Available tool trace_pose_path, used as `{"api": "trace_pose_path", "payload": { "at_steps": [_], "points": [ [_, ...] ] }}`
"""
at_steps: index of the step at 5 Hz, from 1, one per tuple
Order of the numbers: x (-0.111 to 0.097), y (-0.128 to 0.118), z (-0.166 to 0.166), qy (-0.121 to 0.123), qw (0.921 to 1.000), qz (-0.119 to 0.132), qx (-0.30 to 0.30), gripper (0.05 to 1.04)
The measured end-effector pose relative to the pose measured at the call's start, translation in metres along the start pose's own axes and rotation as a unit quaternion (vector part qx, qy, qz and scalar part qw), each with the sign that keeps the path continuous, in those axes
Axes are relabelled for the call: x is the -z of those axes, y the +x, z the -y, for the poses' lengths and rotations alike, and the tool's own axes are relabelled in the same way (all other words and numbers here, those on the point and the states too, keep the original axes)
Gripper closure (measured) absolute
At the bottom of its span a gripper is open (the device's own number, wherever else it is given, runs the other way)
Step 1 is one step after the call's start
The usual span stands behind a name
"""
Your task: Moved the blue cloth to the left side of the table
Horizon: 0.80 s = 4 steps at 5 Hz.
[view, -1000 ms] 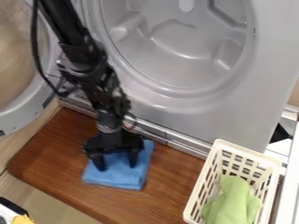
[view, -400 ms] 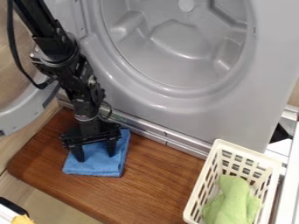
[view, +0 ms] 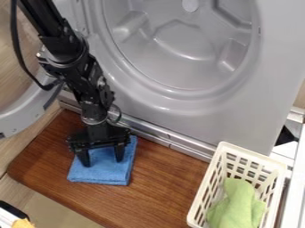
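The black gripper [view: 102, 163] hangs down over the left part of the brown wooden table [view: 161, 191], with its two fingers standing apart. Under and between them lies the folded blue cloth [view: 113, 174], flat on the wood, its right edge showing beyond the right finger. Both fingertips come down on the cloth's upper surface or just above it; the exact contact cannot be told.
A cream basket [view: 202, 193] with a green cloth [view: 239, 205] in it stands at the right. Behind the table rises a grey machine front [view: 238, 107], its round door [view: 24, 116] swung out at the left. A yellow item [view: 24, 223] shows at the lower left corner.
Over the last second the gripper and the blue cloth have moved left and slightly up in the view. Since the later earlier frame, both have shifted slightly right and down.
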<state>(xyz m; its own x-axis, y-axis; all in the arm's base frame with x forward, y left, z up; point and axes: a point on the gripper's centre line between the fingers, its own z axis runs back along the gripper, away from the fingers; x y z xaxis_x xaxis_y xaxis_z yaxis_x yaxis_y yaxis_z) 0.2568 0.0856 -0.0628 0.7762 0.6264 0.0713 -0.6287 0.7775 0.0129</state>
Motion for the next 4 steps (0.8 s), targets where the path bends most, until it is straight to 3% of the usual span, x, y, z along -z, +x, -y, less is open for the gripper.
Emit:
{"api": "trace_pose_path", "payload": {
  "at_steps": [3, 4],
  "points": [
    [-0.064, -0.008, -0.001, -0.013, 0.9988, 0.046, 0.006, 0.085],
    [-0.065, -0.008, -0.001, -0.014, 0.9988, 0.047, 0.006, 0.085]
  ]
}}
